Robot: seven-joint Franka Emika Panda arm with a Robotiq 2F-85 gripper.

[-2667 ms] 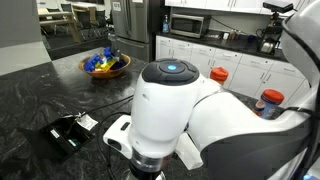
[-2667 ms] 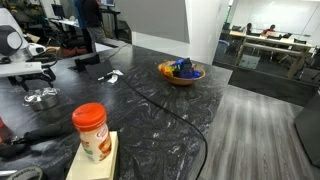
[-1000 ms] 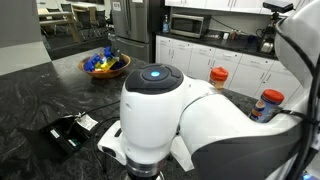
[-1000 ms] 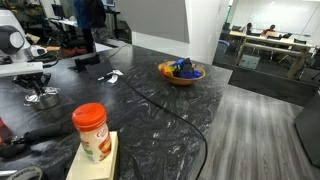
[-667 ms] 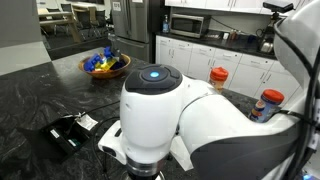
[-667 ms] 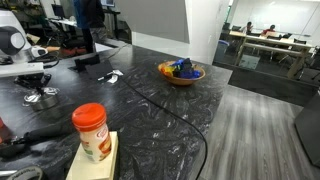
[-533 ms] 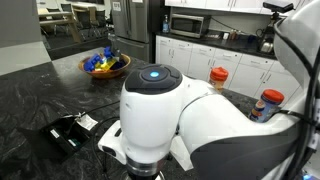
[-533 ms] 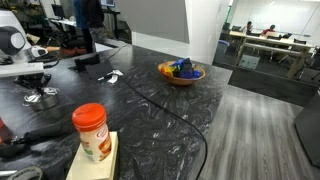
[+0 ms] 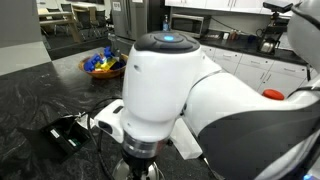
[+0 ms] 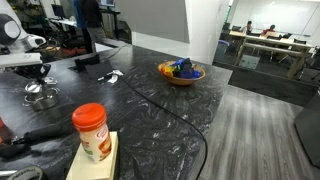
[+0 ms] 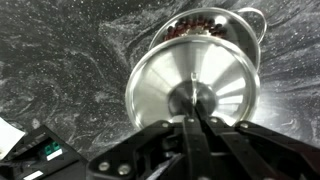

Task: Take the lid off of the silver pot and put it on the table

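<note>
The gripper (image 11: 197, 128) has its fingers pinched shut on the centre knob of the lid (image 11: 160, 85), which sits flat, its top face up toward the wrist camera. Past its far edge the silver pot (image 11: 254, 24) shows dark reddish contents (image 11: 205, 26), though what they are is unclear. Around them lies the table (image 11: 60, 60). Across the counter, the wooden bowl (image 10: 170, 76) holds colourful items (image 10: 181, 67). In an exterior view the arm (image 9: 180, 90) partly hides pot and lid.

lid (image 11: 190, 85): shiny silver disc, gripped at centre knob, raised off silver pot (image 11: 252, 22). Pot peeks out at lid's 1 o'clock, dark reddish contents, upright on marbled tabletop (image 11: 60, 60).
</note>
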